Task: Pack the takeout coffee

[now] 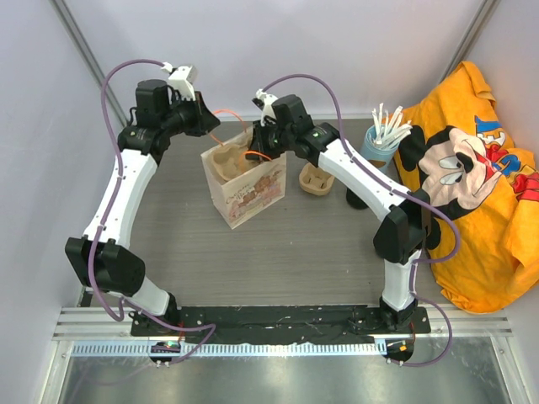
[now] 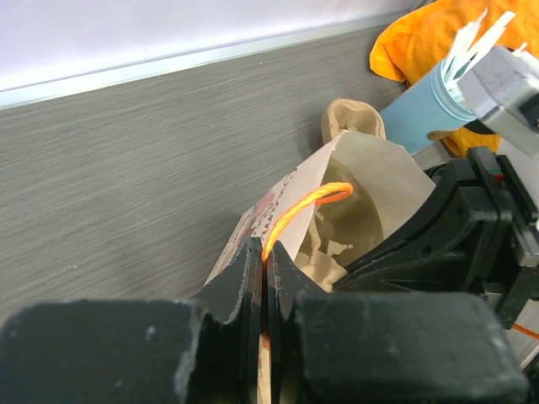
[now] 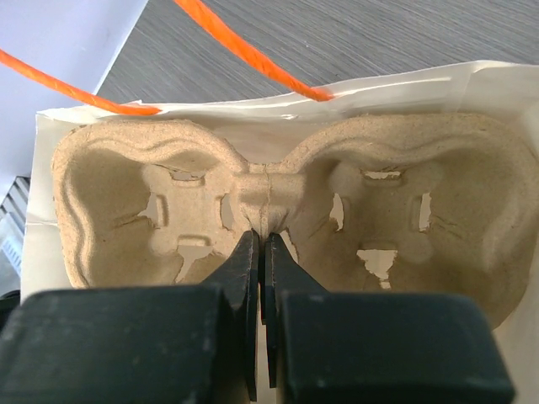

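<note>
A printed paper bag (image 1: pixel 248 195) stands mid-table with a cardboard cup carrier (image 1: pixel 236 162) in its open mouth. In the right wrist view my right gripper (image 3: pixel 263 240) is shut on the centre ridge of the carrier (image 3: pixel 379 194), whose two wells are empty. My left gripper (image 2: pixel 265 252) is shut on the bag's orange cord handle (image 2: pixel 303 202), which holds the bag's (image 2: pixel 370 168) rim up. In the top view the left gripper (image 1: pixel 212 124) is at the bag's back left and the right gripper (image 1: pixel 261 143) is over its mouth. The takeout coffee is not clearly seen; a black shape (image 1: pixel 358 200) shows under the right arm.
A second cardboard carrier (image 1: pixel 317 179) lies right of the bag. Behind it stands a blue cup of white sticks (image 1: pixel 381 145). An orange Mickey Mouse cloth (image 1: pixel 472 185) covers the right side. White walls close the back and left.
</note>
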Motion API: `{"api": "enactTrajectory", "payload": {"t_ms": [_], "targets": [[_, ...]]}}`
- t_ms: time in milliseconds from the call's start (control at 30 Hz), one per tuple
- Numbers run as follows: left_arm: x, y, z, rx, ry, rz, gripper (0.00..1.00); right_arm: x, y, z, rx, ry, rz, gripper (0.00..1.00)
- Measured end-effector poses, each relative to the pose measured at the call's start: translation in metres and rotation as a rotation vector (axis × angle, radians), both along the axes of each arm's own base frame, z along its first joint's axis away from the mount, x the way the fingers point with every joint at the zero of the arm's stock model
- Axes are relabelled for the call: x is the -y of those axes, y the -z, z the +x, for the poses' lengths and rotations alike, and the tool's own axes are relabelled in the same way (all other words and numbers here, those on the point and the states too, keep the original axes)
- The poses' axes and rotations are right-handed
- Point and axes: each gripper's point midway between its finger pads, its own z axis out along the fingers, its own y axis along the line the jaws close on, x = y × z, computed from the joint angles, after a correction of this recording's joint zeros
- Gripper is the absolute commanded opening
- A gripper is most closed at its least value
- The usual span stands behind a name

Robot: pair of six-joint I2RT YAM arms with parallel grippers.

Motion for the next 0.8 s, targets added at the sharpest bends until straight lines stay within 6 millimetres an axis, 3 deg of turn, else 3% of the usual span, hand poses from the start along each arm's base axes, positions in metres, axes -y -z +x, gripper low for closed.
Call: {"api": "enactTrajectory", "payload": {"t_ms": [367, 667, 800], "targets": [[0.025, -0.001, -0.011, 0.031, 0.093, 0.031, 0.0, 0.004, 0.009, 0.004, 0.044, 0.024, -0.066, 0.01], [0.029, 0.0, -0.015, 0.024, 0.114, 0.034, 0.0, 0.011, 0.013, 0.01, 0.1, 0.09, -0.148, 0.01], [0.029, -0.011, -0.017, 0.039, 0.116, 0.03, 0.0, 0.013, 0.014, 0.01, 0.118, 0.101, -0.18, 0.01]]}}
